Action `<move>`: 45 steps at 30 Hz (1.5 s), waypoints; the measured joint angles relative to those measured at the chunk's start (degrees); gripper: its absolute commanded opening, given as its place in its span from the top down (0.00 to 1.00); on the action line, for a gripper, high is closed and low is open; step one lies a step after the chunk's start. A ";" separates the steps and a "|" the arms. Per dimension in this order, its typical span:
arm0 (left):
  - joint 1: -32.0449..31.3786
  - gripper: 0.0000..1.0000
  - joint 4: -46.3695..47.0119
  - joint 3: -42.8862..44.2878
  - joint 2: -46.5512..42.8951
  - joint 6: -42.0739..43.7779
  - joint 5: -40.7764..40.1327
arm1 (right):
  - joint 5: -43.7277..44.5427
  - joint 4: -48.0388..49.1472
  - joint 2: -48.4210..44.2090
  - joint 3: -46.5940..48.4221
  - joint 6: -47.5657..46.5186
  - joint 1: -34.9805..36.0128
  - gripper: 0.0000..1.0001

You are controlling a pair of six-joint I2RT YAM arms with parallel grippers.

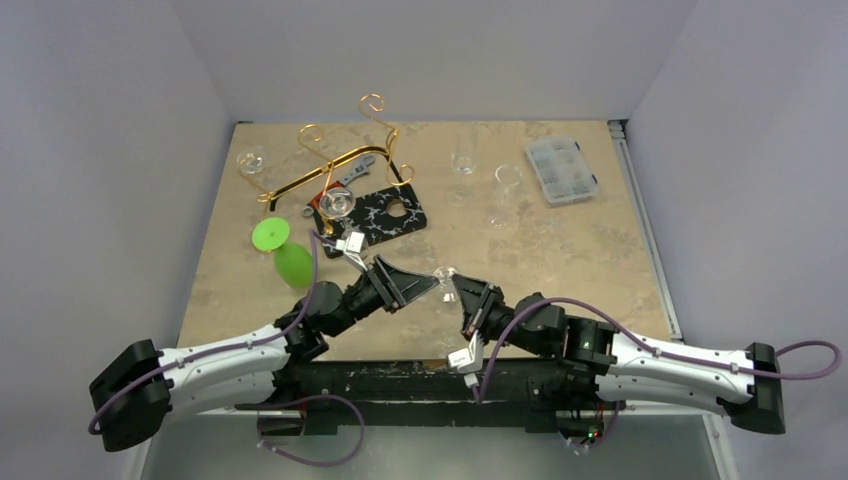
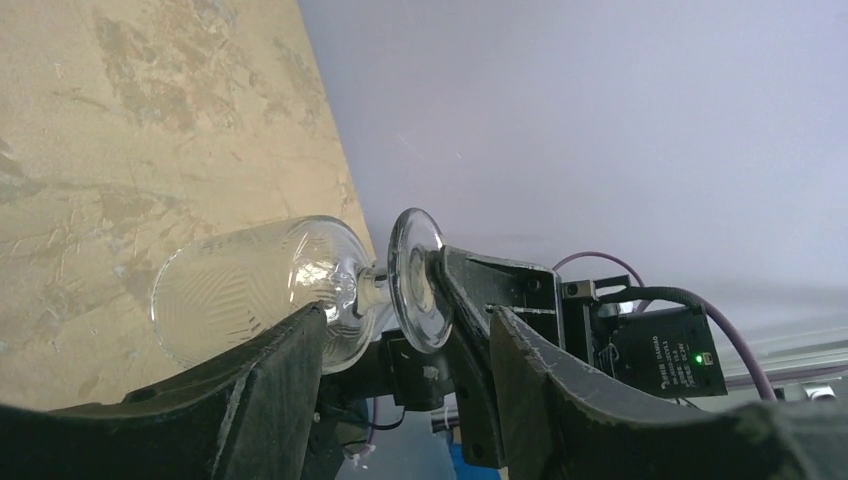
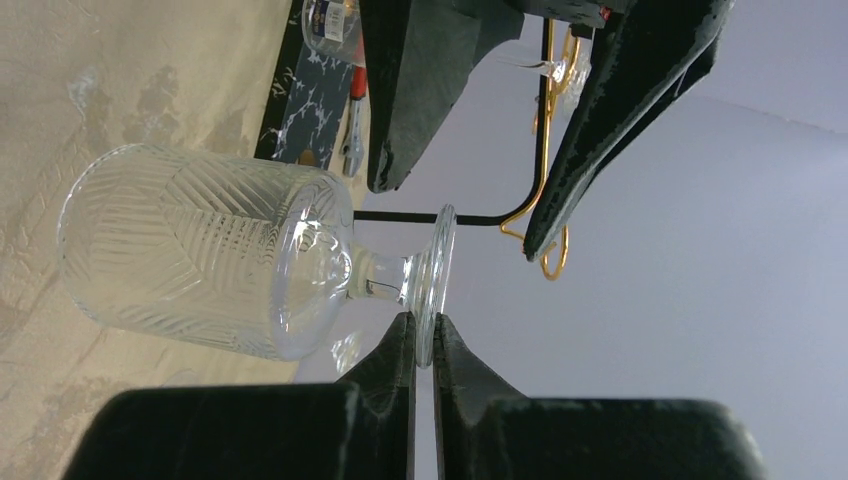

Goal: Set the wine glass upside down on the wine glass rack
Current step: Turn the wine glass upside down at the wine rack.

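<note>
Two grippers flank the clear ribbed wine glass (image 3: 200, 250), aloft and well apart from the gold wire rack (image 1: 297, 183) — the right gripper (image 3: 421, 325) pinches its foot, the left gripper (image 2: 405, 312) gapes round the stem — so clamp left before right lets go.

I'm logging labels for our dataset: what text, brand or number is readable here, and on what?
Nothing can be read.
White print on the black module by its green light: too small.
Label on the glass item at the black board: blurred.
The wine glass: cut pattern only, no text.
</note>
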 measured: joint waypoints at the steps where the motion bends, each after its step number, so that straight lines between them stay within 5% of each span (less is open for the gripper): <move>1: 0.00 0.46 0.46 0.00 0.50 -0.42 0.31 | -0.02 0.46 0.04 -0.39 -0.33 0.17 1.00; 10: 0.00 0.64 3.50 0.02 2.78 -2.12 2.19 | -0.46 2.62 0.68 -2.05 -2.14 0.87 1.00; 13: 0.04 0.76 4.50 0.02 3.98 -2.91 3.32 | -0.46 3.63 0.68 -2.47 -2.73 0.92 1.00; 16: 0.13 0.98 5.40 0.02 5.31 -3.28 4.22 | -0.66 4.79 0.66 -2.93 -3.30 0.96 1.00; 23: 0.72 1.00 5.79 0.02 5.70 -6.01 4.66 | -0.22 5.44 0.11 -3.56 -5.68 1.09 0.99; 36: 0.74 1.00 2.64 -1.68 -0.13 -5.29 2.69 | -3.48 5.84 -3.80 -4.04 -5.16 1.68 0.22; 40: 1.11 1.00 0.57 -2.05 -2.23 -4.85 2.69 | -3.89 -0.11 -5.55 -2.49 -4.09 1.70 0.08; 45: 1.90 1.00 -3.69 -2.16 -5.84 -3.78 2.80 | -3.80 -13.35 -6.56 4.20 -0.70 1.70 0.05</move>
